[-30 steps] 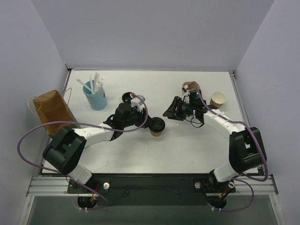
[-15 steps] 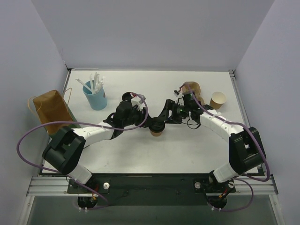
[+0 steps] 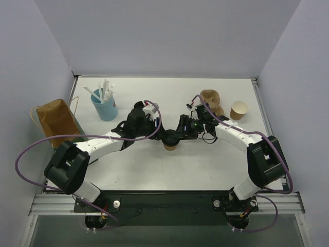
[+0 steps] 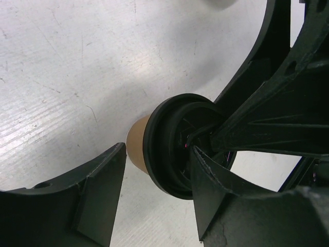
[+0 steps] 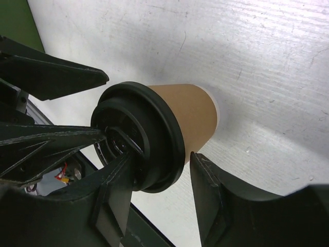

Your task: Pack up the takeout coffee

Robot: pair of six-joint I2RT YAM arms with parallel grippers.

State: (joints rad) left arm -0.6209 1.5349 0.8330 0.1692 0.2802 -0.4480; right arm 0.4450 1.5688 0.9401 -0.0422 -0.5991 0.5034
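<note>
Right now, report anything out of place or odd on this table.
Nothing spilled or tipped. One oddity: the left pincer and right pincer both crowd the same upright takeout coffee in the middle of the table, jaws open around its black lid.

A white table (image 3: 205, 164) fills the middle of the top view, its surface scuffed and finely scratched, as the wrist views show up close. Three plain, pale lavender-grey walls close it in: a back wall (image 3: 164, 36), a left wall (image 3: 25, 77) and a right wall (image 3: 303, 77). A metal rail (image 3: 164, 201) runs along the near edge. The light is even and soft, and the shadows on the tabletop are faint.
</note>
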